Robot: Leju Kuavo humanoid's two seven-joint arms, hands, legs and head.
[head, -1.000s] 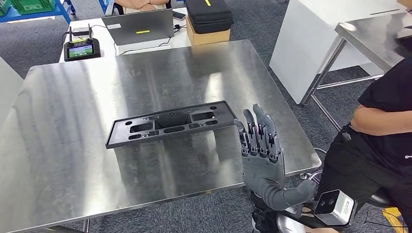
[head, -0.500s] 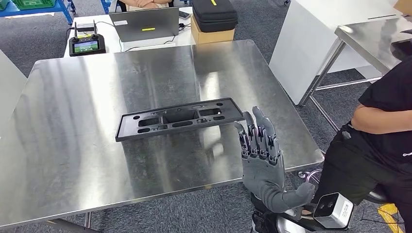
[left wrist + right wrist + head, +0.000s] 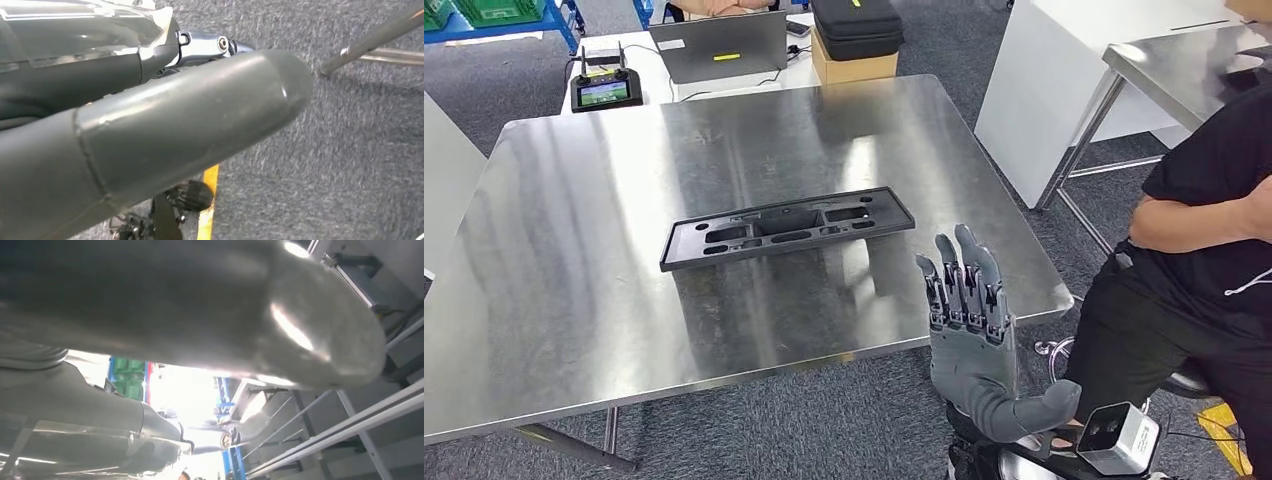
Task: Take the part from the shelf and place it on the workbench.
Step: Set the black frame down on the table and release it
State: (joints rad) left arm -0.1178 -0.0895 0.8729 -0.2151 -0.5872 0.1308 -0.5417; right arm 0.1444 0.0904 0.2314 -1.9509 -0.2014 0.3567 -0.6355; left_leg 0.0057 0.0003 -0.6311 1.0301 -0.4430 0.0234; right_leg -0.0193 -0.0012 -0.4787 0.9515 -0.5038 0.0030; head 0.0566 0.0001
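Head view: the long black plastic part (image 3: pixel 787 227) lies flat on the shiny steel counter (image 3: pixel 574 300) (placement looks done); the grey right hand (image 3: pixel 969 330) hovers nearby, fingers spread, empty.

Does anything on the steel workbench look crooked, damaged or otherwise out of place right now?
Nothing stands out. The black part lies flat on the workbench, slightly askew to its edges, with no visible damage. The right hand is raised near the front edge, fingers apart, holding nothing and clear of the part.
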